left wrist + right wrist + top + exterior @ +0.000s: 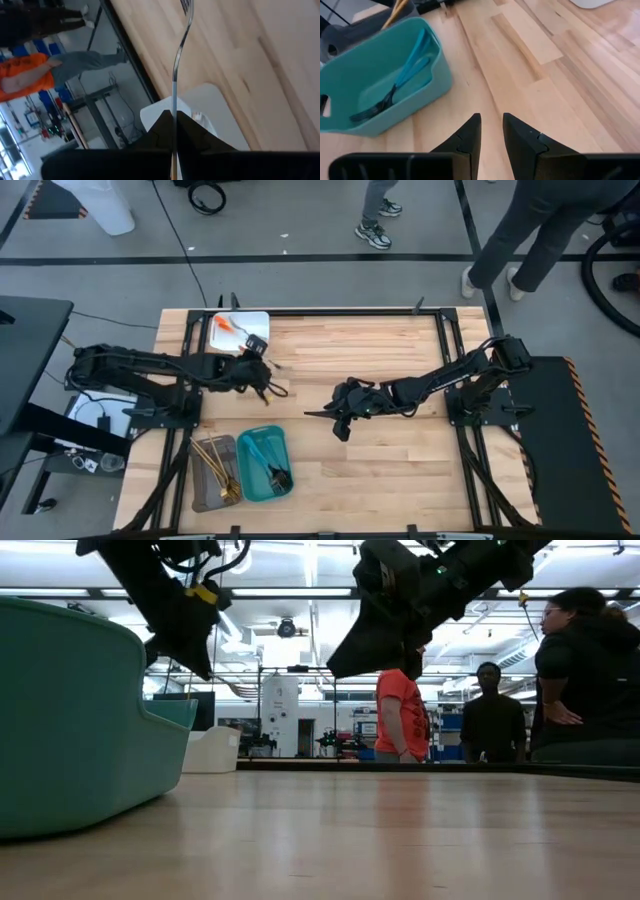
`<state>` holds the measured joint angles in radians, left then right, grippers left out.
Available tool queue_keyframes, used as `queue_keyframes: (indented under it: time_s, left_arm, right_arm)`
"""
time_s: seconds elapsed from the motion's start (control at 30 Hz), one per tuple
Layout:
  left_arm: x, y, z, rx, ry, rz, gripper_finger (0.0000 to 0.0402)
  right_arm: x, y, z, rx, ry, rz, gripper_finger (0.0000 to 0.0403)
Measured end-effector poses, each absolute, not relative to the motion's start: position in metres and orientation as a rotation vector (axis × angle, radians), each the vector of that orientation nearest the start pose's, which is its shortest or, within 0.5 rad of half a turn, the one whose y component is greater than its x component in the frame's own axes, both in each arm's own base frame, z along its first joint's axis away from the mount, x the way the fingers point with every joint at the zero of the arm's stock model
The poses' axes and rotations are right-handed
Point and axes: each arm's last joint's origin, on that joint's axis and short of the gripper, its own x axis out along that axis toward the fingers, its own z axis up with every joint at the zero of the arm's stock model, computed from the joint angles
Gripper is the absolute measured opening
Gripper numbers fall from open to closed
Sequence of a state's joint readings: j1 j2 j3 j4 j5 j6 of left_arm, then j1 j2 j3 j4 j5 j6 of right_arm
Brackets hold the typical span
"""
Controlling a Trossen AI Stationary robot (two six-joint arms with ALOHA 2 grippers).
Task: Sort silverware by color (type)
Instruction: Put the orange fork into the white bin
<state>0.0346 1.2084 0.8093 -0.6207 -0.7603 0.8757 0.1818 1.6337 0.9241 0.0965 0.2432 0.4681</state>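
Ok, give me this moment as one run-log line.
left gripper: shut on silver fork, near white tray | right gripper: open, empty, mid-table | teal tray: blue pieces | grey tray: gold pieces

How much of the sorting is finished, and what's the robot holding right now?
Mostly done: gold pieces lie in the grey tray, blue ones in the teal tray, an orange one in the white tray. The left gripper holds a silver fork, not yet put down. The right gripper is empty.
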Motion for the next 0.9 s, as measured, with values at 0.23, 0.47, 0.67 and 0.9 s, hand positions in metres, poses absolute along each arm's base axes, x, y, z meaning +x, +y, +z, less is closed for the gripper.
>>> queue_keyframes:
  time_s: [0.23, 0.47, 0.67, 0.9]
  left_arm:
    - [0.219, 0.045, 0.248, 1.118, 1.211, 0.333, 0.0012]
    - [0.216, 0.058, 0.250, 1.078, 1.224, 0.387, 0.0012]
    - [0.213, 0.068, 0.251, 1.086, 1.265, 0.422, 0.0012]
    - [0.208, 0.083, 0.251, 1.048, 1.303, 0.478, 0.0012]
  right_arm:
    - [0.330, 0.053, 0.186, 0.318, 0.591, -0.206, 0.0091]
    - [0.330, 0.054, 0.187, 0.320, 0.585, -0.198, 0.0091]
    - [0.330, 0.054, 0.187, 0.320, 0.585, -0.197, 0.0091]
    - [0.330, 0.056, 0.187, 0.326, 0.586, -0.194, 0.0091]
